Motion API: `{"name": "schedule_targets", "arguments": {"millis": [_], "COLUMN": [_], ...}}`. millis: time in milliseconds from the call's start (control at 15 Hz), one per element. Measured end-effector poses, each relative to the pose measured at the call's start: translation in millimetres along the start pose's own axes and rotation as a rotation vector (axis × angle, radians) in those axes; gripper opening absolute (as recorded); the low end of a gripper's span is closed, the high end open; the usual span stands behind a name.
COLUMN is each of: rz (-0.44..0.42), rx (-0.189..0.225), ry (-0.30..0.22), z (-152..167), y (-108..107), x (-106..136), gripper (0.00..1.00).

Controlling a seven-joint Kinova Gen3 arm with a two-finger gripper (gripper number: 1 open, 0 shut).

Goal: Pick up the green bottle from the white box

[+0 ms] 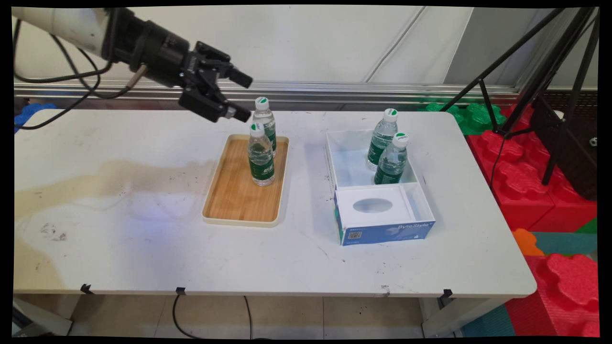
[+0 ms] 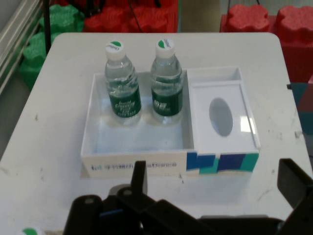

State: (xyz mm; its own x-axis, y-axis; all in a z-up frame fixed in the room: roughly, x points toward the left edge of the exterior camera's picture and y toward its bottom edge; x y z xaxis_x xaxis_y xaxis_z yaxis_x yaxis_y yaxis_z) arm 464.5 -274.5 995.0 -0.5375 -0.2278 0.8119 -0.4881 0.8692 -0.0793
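My gripper (image 1: 245, 97) hangs open and empty above the table, just left of the cap of the rear water bottle (image 1: 266, 120) on the wooden tray (image 1: 239, 203). A second bottle (image 1: 261, 156) stands upright in front of it on the same tray. In the hand view the gripper (image 2: 217, 186) points across at a white box (image 2: 132, 166) with two upright bottles, one on the left (image 2: 121, 93) and one on the right (image 2: 166, 85). A green-and-white cap (image 2: 29, 231) shows at the bottom left corner.
The white and blue box (image 1: 382, 231) stands right of the tray and holds two bottles (image 1: 382, 138) (image 1: 392, 161) in its rear compartment. Red and green foam blocks (image 1: 535, 191) and a black tripod (image 1: 550, 95) stand off the table's right end.
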Motion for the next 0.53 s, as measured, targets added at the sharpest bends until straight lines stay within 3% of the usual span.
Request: {"name": "schedule_targets", "arguments": {"millis": [533], "rz": [0.036], "rx": [-0.006], "ry": [0.012], "z": [66], "y": [-5], "x": [46], "gripper": [1.00]}}
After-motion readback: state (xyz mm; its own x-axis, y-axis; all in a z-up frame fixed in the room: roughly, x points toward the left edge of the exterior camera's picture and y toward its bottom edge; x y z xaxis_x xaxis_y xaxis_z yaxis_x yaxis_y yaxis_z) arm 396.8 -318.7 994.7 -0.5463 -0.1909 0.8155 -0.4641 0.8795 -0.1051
